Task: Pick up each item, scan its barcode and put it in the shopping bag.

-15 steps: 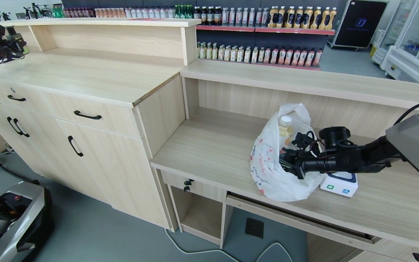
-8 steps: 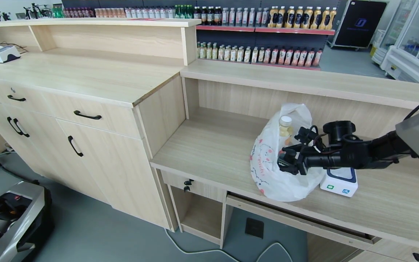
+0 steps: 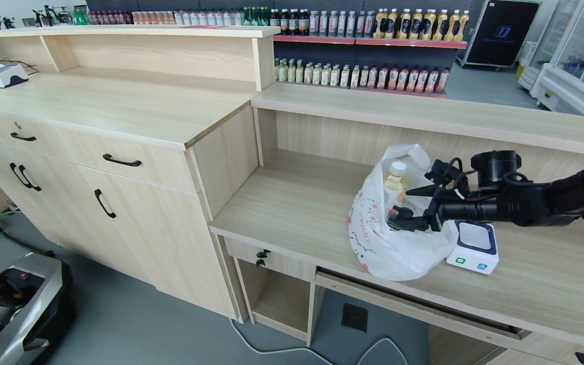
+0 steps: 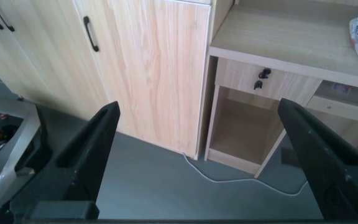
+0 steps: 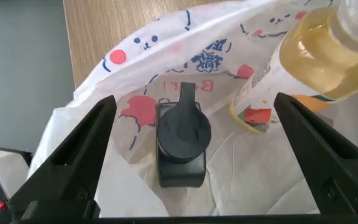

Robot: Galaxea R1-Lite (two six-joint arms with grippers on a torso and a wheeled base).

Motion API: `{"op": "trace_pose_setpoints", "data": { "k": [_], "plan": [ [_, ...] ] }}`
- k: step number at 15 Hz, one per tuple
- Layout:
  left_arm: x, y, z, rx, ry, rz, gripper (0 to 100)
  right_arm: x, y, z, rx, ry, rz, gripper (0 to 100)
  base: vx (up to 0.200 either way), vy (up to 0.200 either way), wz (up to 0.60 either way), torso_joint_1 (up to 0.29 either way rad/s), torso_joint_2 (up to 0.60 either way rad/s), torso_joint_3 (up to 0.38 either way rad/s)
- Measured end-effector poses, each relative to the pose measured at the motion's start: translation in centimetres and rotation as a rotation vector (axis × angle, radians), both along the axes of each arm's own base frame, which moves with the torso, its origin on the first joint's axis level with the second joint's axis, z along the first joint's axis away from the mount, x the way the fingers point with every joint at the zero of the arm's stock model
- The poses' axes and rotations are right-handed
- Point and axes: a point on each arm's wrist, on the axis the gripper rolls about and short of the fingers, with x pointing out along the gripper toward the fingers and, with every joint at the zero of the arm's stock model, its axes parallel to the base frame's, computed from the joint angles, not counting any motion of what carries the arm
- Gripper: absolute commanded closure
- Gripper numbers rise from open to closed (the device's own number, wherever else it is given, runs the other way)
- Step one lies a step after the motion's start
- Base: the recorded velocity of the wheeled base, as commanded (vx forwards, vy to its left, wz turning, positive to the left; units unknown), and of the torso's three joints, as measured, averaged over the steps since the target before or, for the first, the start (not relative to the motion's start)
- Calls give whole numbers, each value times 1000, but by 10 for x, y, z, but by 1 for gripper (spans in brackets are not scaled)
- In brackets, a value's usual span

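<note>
- The right gripper (image 3: 407, 207) hung over the mouth of the bag (image 3: 378, 243), fingers spread wide with nothing between them; from its wrist the gripper (image 5: 194, 106) looked down into the bag (image 5: 135, 62).
- The bag stood on the lower counter (image 3: 297, 203), close to the front edge; its back rim rose near the counter's back wall.
- The bottle (image 3: 396, 183) stood in the bag, cap above the rim, just beside one finger; a dark item (image 5: 182, 143) lay on the bag's bottom near the bottle (image 5: 309, 62), apart from both fingers.
- The scanner (image 3: 473, 247) sat just beside the bag on the robot's right, near the front edge and under the right arm.
- Bare counter ran from the bag to the cabinet (image 3: 226, 152) wall on the robot's left.
- The left gripper (image 4: 197, 115) hung wide open and empty above the floor (image 4: 166, 180), before the cabinet doors; well apart from the bag.
</note>
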Motion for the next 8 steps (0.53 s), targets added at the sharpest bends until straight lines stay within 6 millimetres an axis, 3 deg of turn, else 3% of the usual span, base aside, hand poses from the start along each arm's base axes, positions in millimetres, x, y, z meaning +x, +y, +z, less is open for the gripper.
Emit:
{"op": "trace_pose_setpoints", "data": {
  "k": [4,8],
  "plan": [
    [0,0,0,0,0,0,0,-26,-9,38,2,-62,-25,0,0,0,0,0,0,0],
    [0,0,0,0,0,0,0,-79,-34,85,-14,-129,-113,0,0,0,0,0,0,0]
  ]
}}
